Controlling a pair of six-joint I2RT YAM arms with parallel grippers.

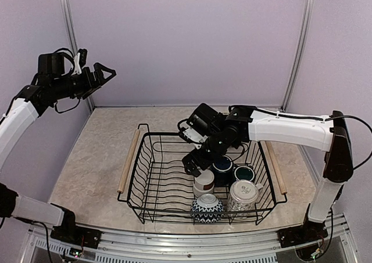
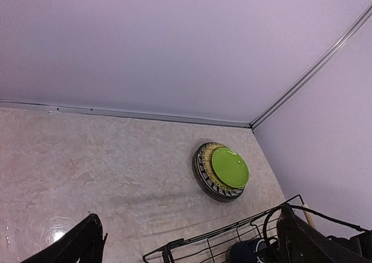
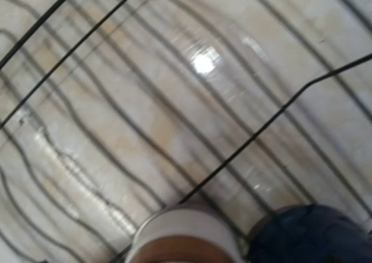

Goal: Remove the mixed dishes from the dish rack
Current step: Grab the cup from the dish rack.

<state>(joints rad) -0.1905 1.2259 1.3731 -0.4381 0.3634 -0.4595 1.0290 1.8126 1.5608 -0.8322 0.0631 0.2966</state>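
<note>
The left arm (image 1: 17, 121) rises from the near left and holds its wrist high at the left side, the left hand (image 1: 106, 73) pointing right with its two fingers spread wide and nothing between them. The right arm (image 1: 288, 129) stands up at the near right, then stretches left toward the middle, its wrist tipped down so the right hand (image 1: 193, 164) points low. That hand's fingers are parted wide.

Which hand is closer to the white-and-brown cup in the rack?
Right. The right hand hangs just above the white-and-brown cup; the left hand is raised far to the left, outside the dish rack.
</note>
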